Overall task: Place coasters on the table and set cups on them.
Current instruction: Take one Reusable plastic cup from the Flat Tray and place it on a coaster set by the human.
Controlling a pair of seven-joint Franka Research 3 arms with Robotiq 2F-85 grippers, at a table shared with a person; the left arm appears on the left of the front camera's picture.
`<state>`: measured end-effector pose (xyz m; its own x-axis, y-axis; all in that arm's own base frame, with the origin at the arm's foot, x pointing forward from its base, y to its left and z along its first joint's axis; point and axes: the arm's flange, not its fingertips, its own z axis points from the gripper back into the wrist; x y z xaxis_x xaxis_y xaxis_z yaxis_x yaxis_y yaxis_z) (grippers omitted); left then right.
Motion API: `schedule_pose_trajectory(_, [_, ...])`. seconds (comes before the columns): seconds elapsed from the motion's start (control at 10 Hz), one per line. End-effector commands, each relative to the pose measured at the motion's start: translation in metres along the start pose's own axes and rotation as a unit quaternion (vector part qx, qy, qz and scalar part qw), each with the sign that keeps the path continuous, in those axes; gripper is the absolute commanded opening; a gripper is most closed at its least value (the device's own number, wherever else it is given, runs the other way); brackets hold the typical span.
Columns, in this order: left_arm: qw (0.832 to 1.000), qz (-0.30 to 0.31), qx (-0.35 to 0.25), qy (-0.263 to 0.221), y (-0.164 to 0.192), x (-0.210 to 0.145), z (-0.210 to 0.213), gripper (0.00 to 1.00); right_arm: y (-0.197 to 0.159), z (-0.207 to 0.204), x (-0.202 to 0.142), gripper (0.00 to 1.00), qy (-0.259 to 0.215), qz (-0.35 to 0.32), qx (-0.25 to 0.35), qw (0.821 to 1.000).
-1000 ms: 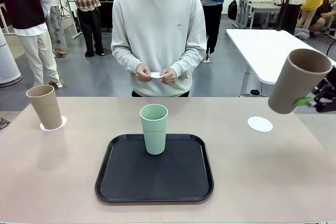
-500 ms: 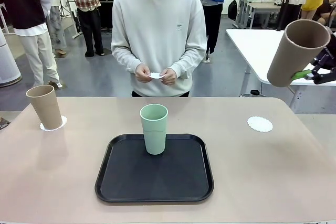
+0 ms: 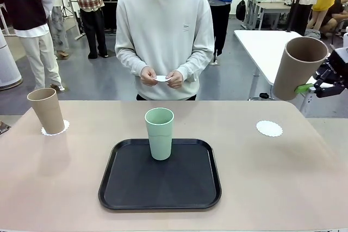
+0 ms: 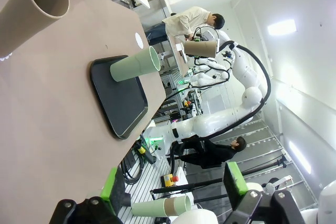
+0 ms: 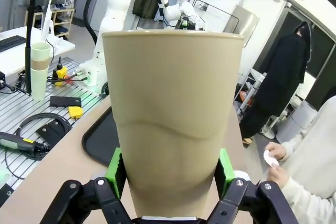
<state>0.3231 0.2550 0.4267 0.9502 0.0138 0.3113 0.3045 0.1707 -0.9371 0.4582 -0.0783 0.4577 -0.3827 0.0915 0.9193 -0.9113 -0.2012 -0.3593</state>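
Note:
A tan cup [image 3: 299,67] hangs tilted in the air above the table's [image 3: 272,177] far right corner, with my right gripper [image 3: 305,87] shut on its lower part. In the right wrist view the cup [image 5: 173,119] sits between the green pads [image 5: 114,171]. Below it lies a bare white coaster [image 3: 269,129]. Another tan cup [image 3: 46,111] stands on a coaster [image 3: 56,129] at the far left. A mint green cup [image 3: 159,133] is upright on the black tray [image 3: 160,188]. The person holds a third coaster [image 3: 161,78] in both hands. My left gripper [image 4: 173,190] is open, off the table's left end.
The black tray [image 4: 123,103] lies at the table's middle near my edge. The person stands at the far side, hands [image 3: 174,78] held at the waist. A white table [image 3: 272,47] stands behind on the right.
My right gripper has lifted the tan cup higher and turned it more upright, drifting slightly left. The other cups, the coasters and the person's hands have stayed put.

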Motion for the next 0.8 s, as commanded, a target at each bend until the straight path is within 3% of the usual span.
schedule_pose_trajectory(0.0, [1.000,-0.003,-0.003,-0.002,-0.002,-0.001,0.001,1.00,0.000,-0.001,0.010,0.82,-0.002,0.009,0.003,1.000])
schedule_pose_trajectory(0.1, [1.000,-0.003,-0.003,-0.002,-0.002,-0.001,0.001,1.00,0.000,0.000,0.000,0.82,0.000,0.000,0.000,1.000])
schedule_pose_trajectory(0.2, [1.000,-0.003,-0.003,-0.002,-0.002,-0.001,0.001,1.00,-0.005,-0.005,0.012,0.82,-0.100,-0.017,0.048,0.994])
schedule_pose_trajectory(0.3, [1.000,-0.003,-0.003,-0.002,-0.002,-0.001,0.001,1.00,-0.018,0.004,0.002,0.82,-0.146,-0.064,0.029,0.987])
schedule_pose_trajectory(0.5, [1.000,-0.003,-0.003,-0.002,-0.002,-0.001,0.001,1.00,-0.027,0.012,-0.025,0.82,-0.159,-0.087,0.030,0.983])
schedule_pose_trajectory(0.7, [1.000,-0.003,-0.003,-0.002,-0.002,-0.001,0.001,1.00,-0.025,0.022,-0.062,0.82,-0.116,-0.146,-0.016,0.982])
